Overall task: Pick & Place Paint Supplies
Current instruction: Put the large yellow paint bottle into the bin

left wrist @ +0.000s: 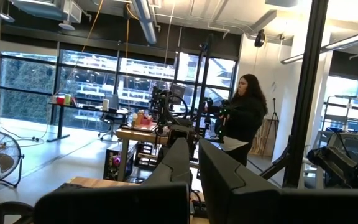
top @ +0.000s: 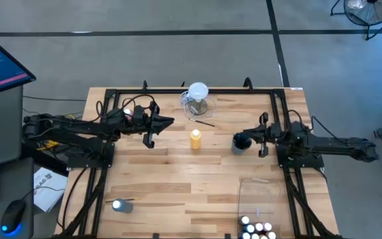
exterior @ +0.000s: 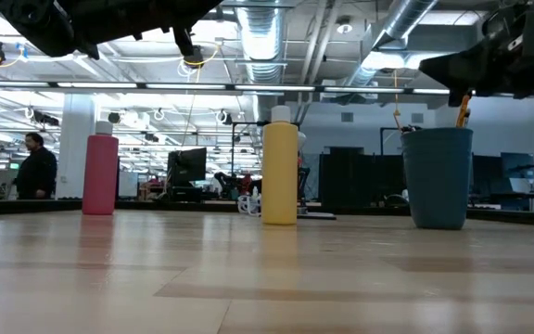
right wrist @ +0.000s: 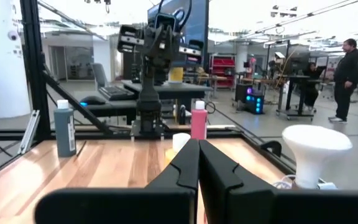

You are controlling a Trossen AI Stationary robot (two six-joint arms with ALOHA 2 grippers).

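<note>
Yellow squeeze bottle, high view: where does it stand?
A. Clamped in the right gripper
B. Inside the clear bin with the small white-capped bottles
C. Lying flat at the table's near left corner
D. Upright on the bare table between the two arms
D: the yellow squeeze bottle stands upright alone on the wooden table, with the left gripper and right gripper on either side, both shut and holding nothing.

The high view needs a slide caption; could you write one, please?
Both arms hover shut above the table, flanking a yellow squeeze bottle and blue-grey cup.

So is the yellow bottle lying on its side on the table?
No, the yellow bottle stands upright on the table.
</note>
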